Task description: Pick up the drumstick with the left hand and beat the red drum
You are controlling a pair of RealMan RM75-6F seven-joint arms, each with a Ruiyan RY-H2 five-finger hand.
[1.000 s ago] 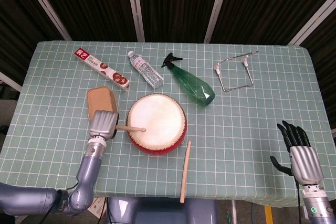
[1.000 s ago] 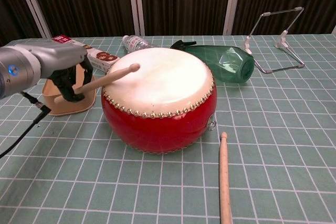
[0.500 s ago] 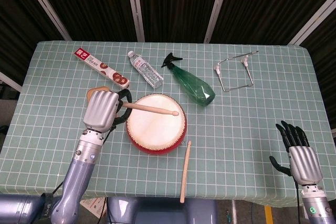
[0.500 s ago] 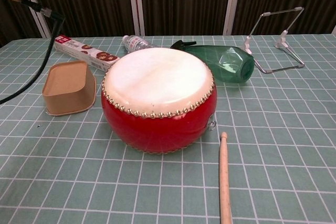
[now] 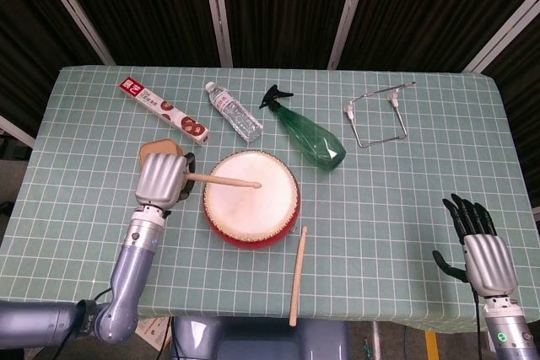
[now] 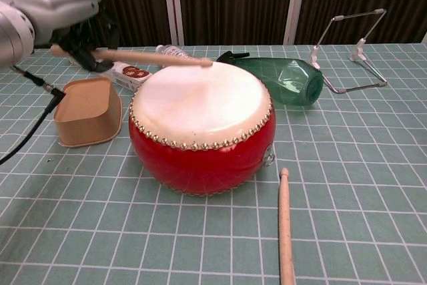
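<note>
The red drum [image 5: 251, 200] [image 6: 200, 125] with a white skin sits at the table's middle front. My left hand [image 5: 161, 179] [image 6: 67, 18] is just left of it and grips a wooden drumstick [image 5: 224, 181] [image 6: 133, 56]. The stick lies nearly level, its tip over the middle of the skin; contact is unclear. A second drumstick [image 5: 297, 276] [image 6: 285, 228] lies on the cloth to the drum's front right. My right hand [image 5: 479, 246] hangs at the table's front right with fingers apart and nothing in it.
A tan box [image 6: 87, 111] [image 5: 160, 151] stands left of the drum under my left hand. Behind the drum lie a snack carton [image 5: 163, 110], a water bottle [image 5: 234, 111], a green spray bottle [image 5: 310, 137] and a wire stand [image 5: 378, 113].
My left hand rose high from the struck drum half a second ago, then came back down. The stick has dropped to just above the skin, its tip further across than at the first strike.
</note>
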